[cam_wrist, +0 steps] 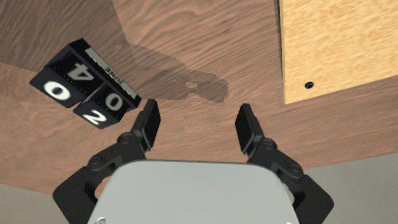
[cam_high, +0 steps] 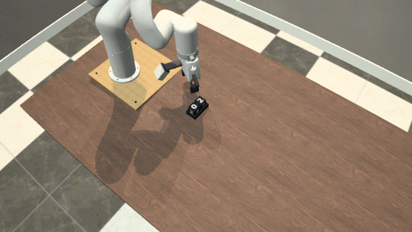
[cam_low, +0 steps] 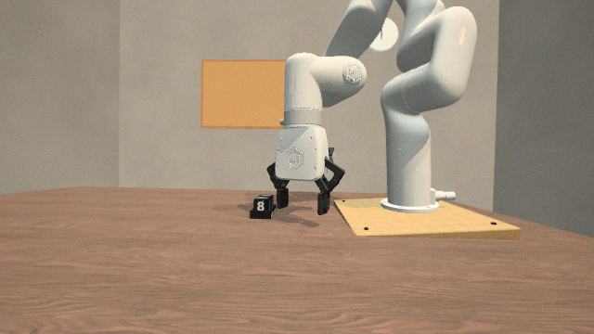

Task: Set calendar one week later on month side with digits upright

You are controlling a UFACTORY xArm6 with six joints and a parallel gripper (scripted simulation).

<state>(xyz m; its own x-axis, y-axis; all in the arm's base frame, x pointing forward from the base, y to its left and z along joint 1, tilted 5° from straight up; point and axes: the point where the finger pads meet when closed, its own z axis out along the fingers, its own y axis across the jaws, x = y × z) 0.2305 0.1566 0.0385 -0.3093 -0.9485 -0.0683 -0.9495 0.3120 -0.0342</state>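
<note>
The calendar (cam_high: 201,110) is a black tray holding two black cubes side by side, flat on the wooden table. In the wrist view one cube (cam_wrist: 60,80) shows 0 on top and 4 on the side with the month strip (cam_wrist: 111,75). The other cube (cam_wrist: 102,107) shows 2 on top and 0 on that side. In the exterior view the calendar's end face (cam_low: 261,204) shows an 8. My gripper (cam_high: 194,87) (cam_low: 303,204) (cam_wrist: 198,111) is open and empty. It hangs low over the table, beside the calendar on the side toward the arm's base, not touching it.
The light wooden base plate (cam_high: 135,72) (cam_low: 427,220) (cam_wrist: 340,45) with the arm's column (cam_high: 123,69) lies close to the left of the gripper. The table stretches far to the right and front.
</note>
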